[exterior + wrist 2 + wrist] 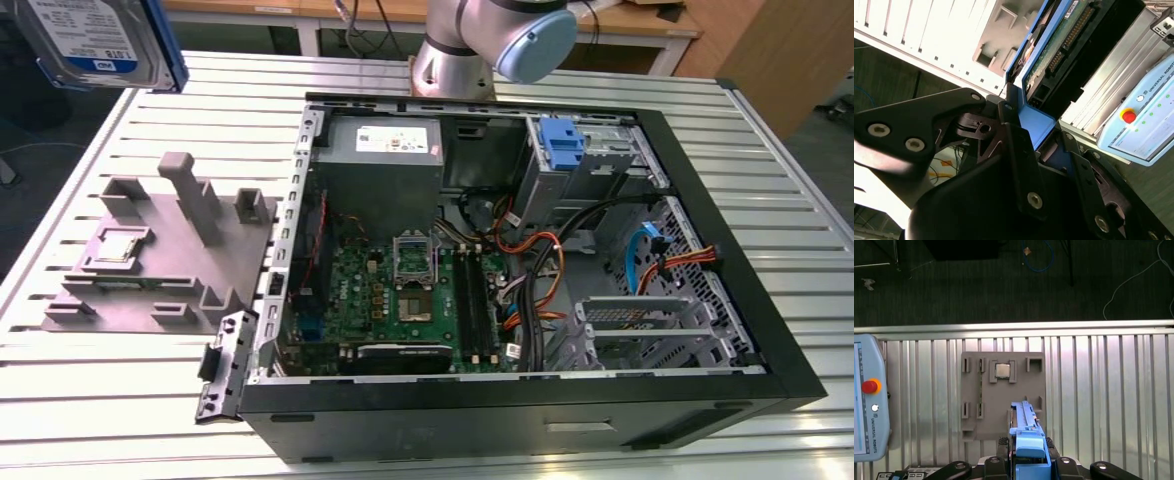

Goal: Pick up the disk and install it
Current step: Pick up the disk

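Note:
The disk [94,40], a silver-grey hard drive with a white-and-blue label in a blue bracket, hangs high at the exterior view's upper left, off the table's corner. In the second wrist view the disk [1074,40] shows its green circuit board and blue bracket, and my gripper [1036,130] is shut on the bracket's end, with black fingers [1019,145] on both sides. In the first wrist view the disk [1026,432] appears edge-on in my gripper [1029,460], above a grey fixture [999,405].
An open computer case [534,395] lies on the slatted table, with a grey power-supply box [387,145] and a blue latch [563,145] on its drive bay. The grey fixture [147,290] holds a small chip. A teach pendant [866,400] rests beside it. The arm's base [481,50] stands behind the case.

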